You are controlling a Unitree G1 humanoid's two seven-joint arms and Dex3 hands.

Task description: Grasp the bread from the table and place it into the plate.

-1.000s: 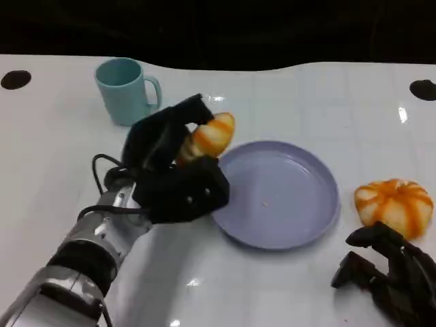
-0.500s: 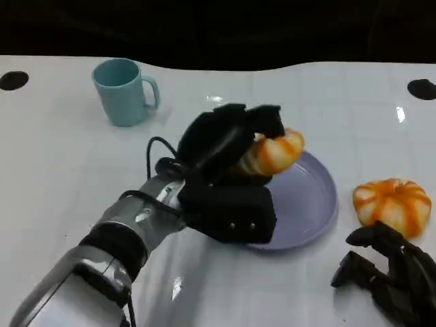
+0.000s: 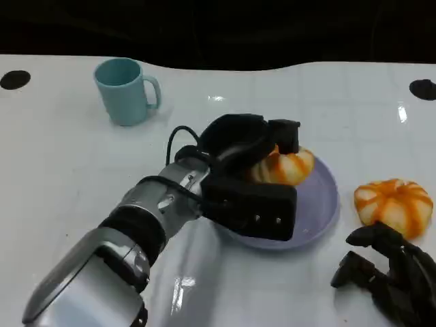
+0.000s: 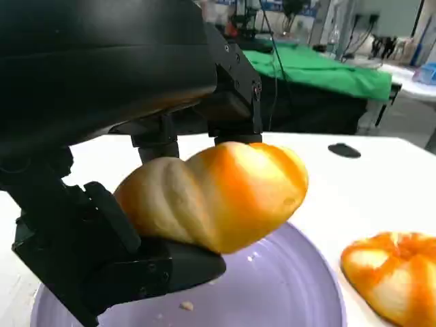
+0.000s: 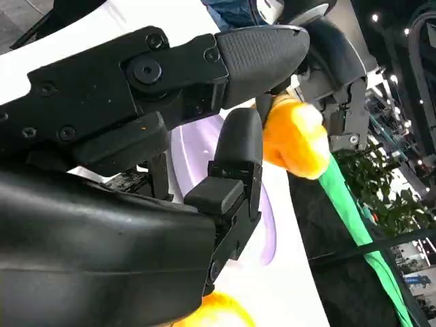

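Note:
My left hand (image 3: 248, 174) grips an orange and pale twisted bread roll (image 3: 286, 167) and holds it just above the lavender plate (image 3: 323, 204). In the left wrist view the roll (image 4: 218, 194) sits between black fingers (image 4: 136, 272), clear of the plate's floor (image 4: 272, 293). A second, round orange bread (image 3: 394, 206) lies on the table right of the plate and shows again as an orange round bread (image 4: 392, 283). My right hand (image 3: 388, 276) rests at the table's lower right, fingers curled, holding nothing. In the right wrist view the held roll (image 5: 293, 139) and the plate (image 5: 197, 153) appear beyond my right hand's fingers (image 5: 235, 170).
A light blue mug (image 3: 125, 90) stands at the far left of the white table (image 3: 61, 170). Dark round holes (image 3: 13, 80) mark the table's far corners, one on each side. The back edge of the table meets a dark background.
My left hand has carried the roll rightwards from beside the plate's left rim to over the plate and lowered it slightly. The right hand and the round bread stayed put.

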